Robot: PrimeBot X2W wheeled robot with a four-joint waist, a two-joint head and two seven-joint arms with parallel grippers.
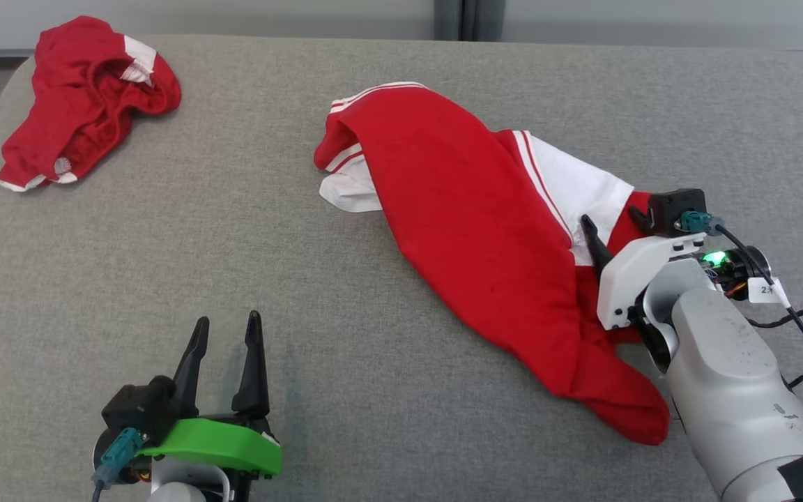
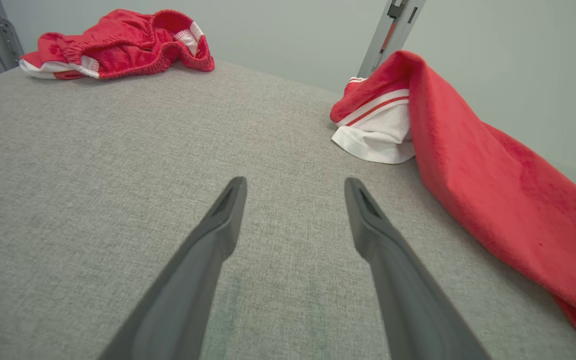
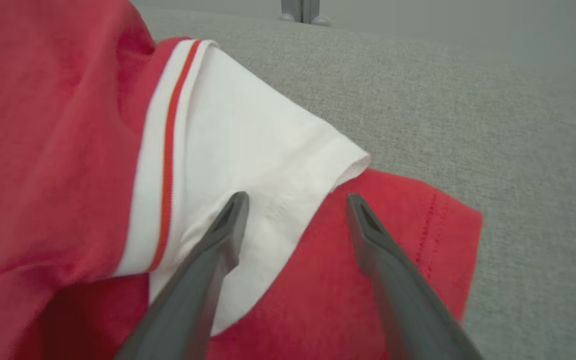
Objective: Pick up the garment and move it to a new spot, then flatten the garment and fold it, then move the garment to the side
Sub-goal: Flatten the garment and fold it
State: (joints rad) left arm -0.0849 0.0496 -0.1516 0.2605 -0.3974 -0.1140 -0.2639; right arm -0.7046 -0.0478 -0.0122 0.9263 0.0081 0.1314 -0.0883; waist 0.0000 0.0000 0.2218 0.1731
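Head view: the garment [image 1: 471,230] was seen crumpled at mid-right of the grey surface [image 1: 164,265], neither flattened nor folded. The right gripper [image 1: 614,224] was poised over its white sleeve, jaws apart, nothing clamped. The left gripper [image 1: 227,328], likewise parted, was seen well clear. All 3 steps were judged outstanding.

Left fingers [image 1: 254,362] dark over a green plate [image 1: 220,443]; right wrist [image 1: 635,275] white — green light [image 1: 715,258], black cable [image 1: 743,244]
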